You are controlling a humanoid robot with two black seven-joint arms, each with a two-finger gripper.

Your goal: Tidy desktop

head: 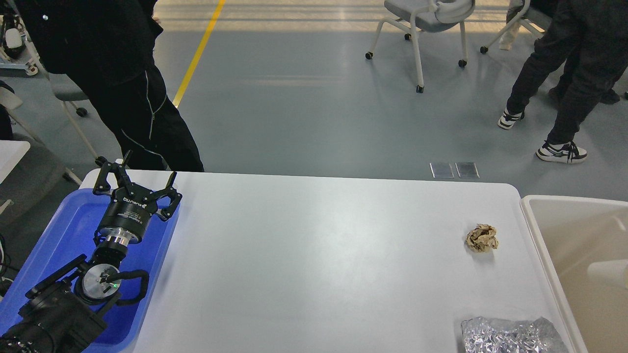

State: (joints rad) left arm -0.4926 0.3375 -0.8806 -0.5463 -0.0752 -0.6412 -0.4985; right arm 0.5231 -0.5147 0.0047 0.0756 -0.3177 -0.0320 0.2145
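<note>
The white desktop fills the lower view. A crumpled brown paper ball lies on it at the right. A crumpled silver foil piece lies at the front right edge. My left gripper is open and empty above the far end of the blue tray, at the desktop's left. My right gripper is out of view.
A beige tub stands off the desktop's right edge, with a pale object inside. A person in black stands just behind the far left corner. Another person and a wheeled chair are farther back.
</note>
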